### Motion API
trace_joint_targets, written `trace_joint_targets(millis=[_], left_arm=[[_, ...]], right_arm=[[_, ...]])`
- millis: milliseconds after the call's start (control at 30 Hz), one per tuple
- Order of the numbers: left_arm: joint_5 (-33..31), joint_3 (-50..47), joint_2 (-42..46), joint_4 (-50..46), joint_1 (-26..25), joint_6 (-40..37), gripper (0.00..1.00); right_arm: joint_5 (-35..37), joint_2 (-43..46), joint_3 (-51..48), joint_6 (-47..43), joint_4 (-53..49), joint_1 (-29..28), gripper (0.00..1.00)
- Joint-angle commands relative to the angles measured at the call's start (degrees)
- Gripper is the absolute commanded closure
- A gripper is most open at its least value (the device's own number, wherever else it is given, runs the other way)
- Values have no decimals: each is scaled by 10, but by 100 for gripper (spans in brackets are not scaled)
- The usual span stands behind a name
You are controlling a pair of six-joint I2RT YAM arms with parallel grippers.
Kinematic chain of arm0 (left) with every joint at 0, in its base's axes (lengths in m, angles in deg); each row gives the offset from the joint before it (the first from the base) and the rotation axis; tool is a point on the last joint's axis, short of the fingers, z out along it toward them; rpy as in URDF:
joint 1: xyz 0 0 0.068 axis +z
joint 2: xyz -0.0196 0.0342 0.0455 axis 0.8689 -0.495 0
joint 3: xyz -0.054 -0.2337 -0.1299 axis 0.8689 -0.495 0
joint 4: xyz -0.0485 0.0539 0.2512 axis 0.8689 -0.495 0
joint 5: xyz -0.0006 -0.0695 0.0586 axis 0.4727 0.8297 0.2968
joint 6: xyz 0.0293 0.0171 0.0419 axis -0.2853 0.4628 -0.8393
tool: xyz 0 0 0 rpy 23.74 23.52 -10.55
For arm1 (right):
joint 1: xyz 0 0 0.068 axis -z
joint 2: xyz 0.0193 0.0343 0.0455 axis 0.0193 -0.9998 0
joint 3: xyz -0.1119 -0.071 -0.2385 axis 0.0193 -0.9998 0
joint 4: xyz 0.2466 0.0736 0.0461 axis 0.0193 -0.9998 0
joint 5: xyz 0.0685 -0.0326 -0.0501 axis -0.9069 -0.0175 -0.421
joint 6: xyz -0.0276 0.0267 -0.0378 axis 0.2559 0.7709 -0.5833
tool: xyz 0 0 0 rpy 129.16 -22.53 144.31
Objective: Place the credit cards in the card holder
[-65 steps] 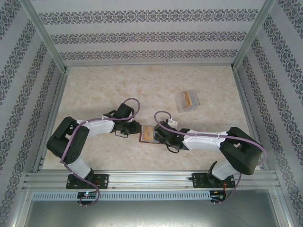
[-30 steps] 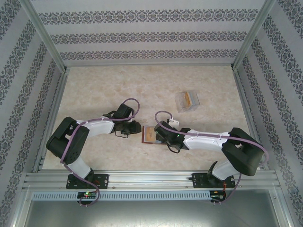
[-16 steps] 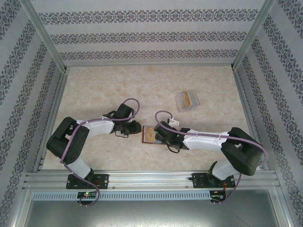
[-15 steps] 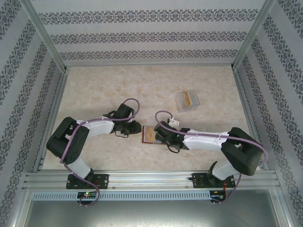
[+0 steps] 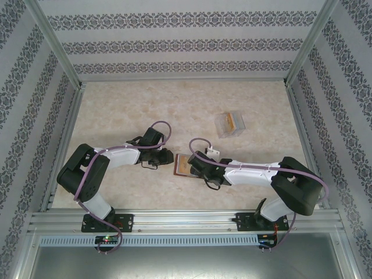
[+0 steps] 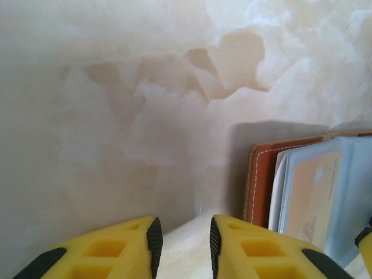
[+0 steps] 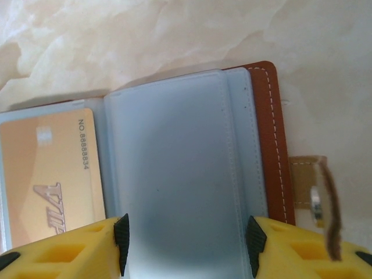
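Lying open on the desk (image 6: pixel 116 116) between both arms, the card holder (image 7: pixel 174 157) looks light and floppy, with slick sleeves; I would pin its stitched leather edge. Its stiff orange credit card (image 7: pixel 52 174) reads "VIP" and "NO.8888…". The right gripper (image 7: pixel 186 244) gapes wide over the sleeves, empty; the left gripper (image 6: pixel 183 244) is narrowly parted, empty.

The left arm (image 5: pixel 119 155) and the right arm (image 5: pixel 250 171) are built alike: a smooth white shell on the forearm, bulky matt black housings at the joints, and a black base (image 5: pixel 107 221) at the foot. A pale purple cable (image 5: pixel 161 123) loops along the left arm, and a second purple cable (image 5: pixel 196 140) runs along the right arm. The left hand (image 6: pixel 183 244) has chunky yellow fingers (image 6: pixel 110 250) with rectangular recesses moulded in and black strips on the inner faces; the right hand (image 7: pixel 187 238) looks the same
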Motion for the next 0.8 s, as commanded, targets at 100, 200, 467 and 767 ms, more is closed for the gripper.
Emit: trace_joint_targets(millis=[100, 200, 467, 767], left_arm=[[38, -24, -38, 26, -19, 7, 68], [40, -25, -39, 26, -19, 7, 68], [40, -26, -37, 26, -19, 6, 68], [40, -26, -38, 27, -19, 6, 68]], right_arm=[[11, -3, 5, -3, -5, -6, 46], [10, -2, 2, -5, 1, -6, 49], [11, -1, 2, -12, 18, -4, 57], [1, -7, -1, -16, 43, -1, 61]])
